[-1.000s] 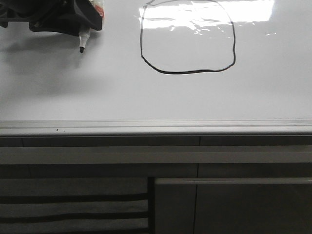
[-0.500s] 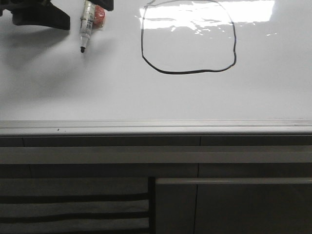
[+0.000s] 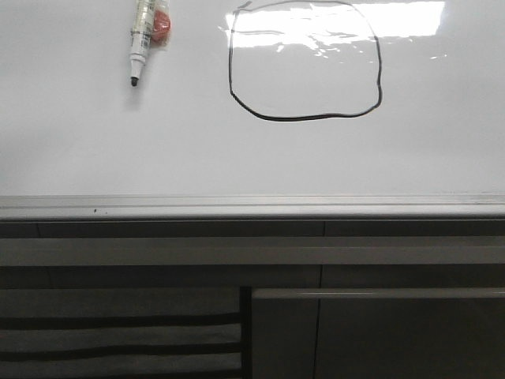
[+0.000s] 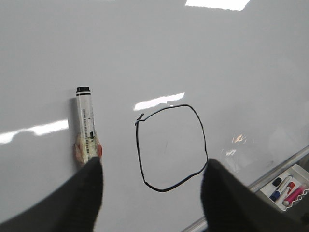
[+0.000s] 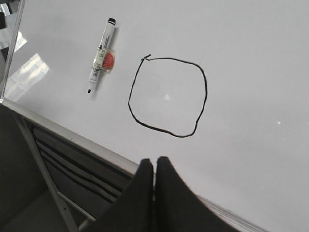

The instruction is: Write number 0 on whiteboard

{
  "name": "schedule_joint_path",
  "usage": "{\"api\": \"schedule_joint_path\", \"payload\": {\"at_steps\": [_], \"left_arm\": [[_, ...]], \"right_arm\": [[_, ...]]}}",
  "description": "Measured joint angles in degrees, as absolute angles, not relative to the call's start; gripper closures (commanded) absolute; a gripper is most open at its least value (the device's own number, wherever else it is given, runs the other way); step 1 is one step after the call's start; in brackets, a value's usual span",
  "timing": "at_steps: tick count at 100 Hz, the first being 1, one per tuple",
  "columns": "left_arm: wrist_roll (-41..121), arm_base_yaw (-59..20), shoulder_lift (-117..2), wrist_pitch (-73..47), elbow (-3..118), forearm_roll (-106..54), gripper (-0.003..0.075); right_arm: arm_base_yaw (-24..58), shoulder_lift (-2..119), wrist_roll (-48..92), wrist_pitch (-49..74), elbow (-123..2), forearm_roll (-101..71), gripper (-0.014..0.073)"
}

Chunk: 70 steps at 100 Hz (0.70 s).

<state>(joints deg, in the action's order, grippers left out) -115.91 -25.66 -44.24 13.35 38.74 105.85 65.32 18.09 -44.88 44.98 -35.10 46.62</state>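
On the glossy white whiteboard (image 3: 237, 158), a thin black drawn loop, the number 0 (image 3: 305, 60), sits closed; white-barrelled marker pen (image 3: 140, 39) lies beside it. Left gripper (image 4: 152, 191) fingers spread wide, empty; right gripper (image 5: 155, 181) fingers pressed together, empty.

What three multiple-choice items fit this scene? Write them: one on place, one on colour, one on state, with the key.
1. In the front view, the marker pen lies where on the whiteboard?
A. left of the number 0
B. inside it
C. right of it

2. The drawn loop is:
A. red
B. black
C. blue

3. The left gripper is:
A. open, holding nothing
B. shut on the pen
C. shut on a cloth

Key: A, the pen lies apart, left of the loop; B, the line is black; A, its fingers stand wide apart.
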Motion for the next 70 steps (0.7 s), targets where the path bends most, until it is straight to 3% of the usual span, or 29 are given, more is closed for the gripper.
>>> {"api": "schedule_joint_path", "payload": {"at_steps": [7,33,70], "left_arm": [[-115.3,-25.7,-38.7,13.9,35.5,105.9,0.0736],[-114.7,-25.7,-27.4,17.7,27.0,106.1,0.074],[-114.7,-25.7,-27.2,20.8,26.5,106.4,0.074]], "right_arm": [[65.3,14.4,-44.9,44.8,-31.9,48.0,0.0634],[65.3,-0.2,-44.8,44.6,-24.0,50.5,0.0634],[65.3,-0.8,-44.8,46.9,-23.4,49.0,0.0634]]}}
